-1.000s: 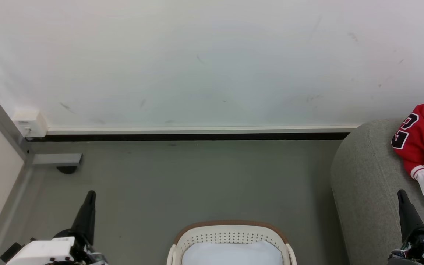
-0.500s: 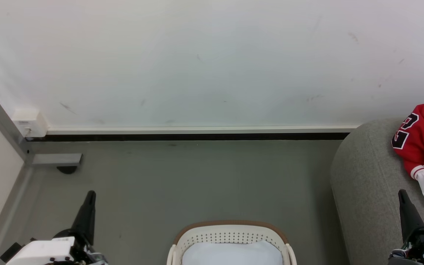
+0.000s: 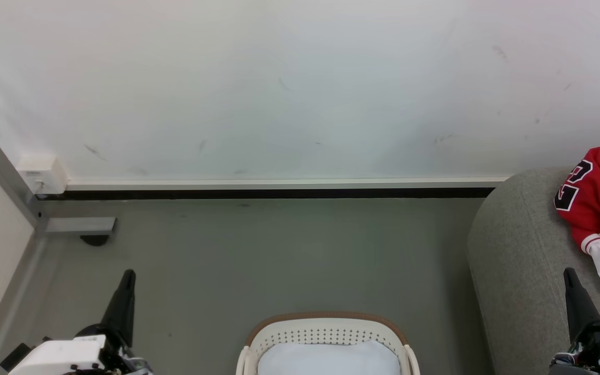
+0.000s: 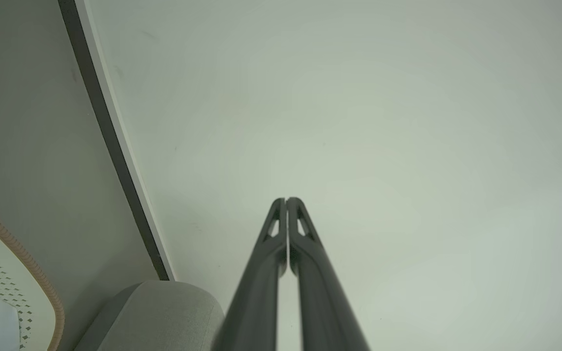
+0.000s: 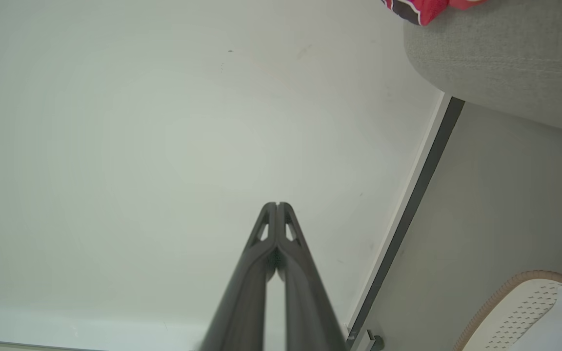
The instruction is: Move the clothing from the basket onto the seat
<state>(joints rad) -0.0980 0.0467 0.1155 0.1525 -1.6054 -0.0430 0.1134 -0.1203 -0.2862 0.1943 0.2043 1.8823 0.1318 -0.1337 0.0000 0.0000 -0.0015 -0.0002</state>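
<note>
Basket [image 3: 326,325] nearest, plain pale cloth [image 3: 328,359] inside. Jaws of both arms pressed together, empty, flanking it. Farther right, clothing [image 3: 599,192] lies bunched on seat [image 3: 519,250]. Risk: mistaking the pale cloth for a target; a needless reach could drag the clothing off.

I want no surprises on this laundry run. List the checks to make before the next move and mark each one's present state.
1. Red jersey lying on the sofa: ok.
2. Whole jersey supported by the sofa: cannot tell, it runs past the head view's edge.
3. Basket free of red clothing: cannot tell; the part in view holds a pale cloth, and the rest is cut off.
4. Left gripper shut, holding nothing: ok.
5. Right gripper shut, holding nothing: ok.
</note>
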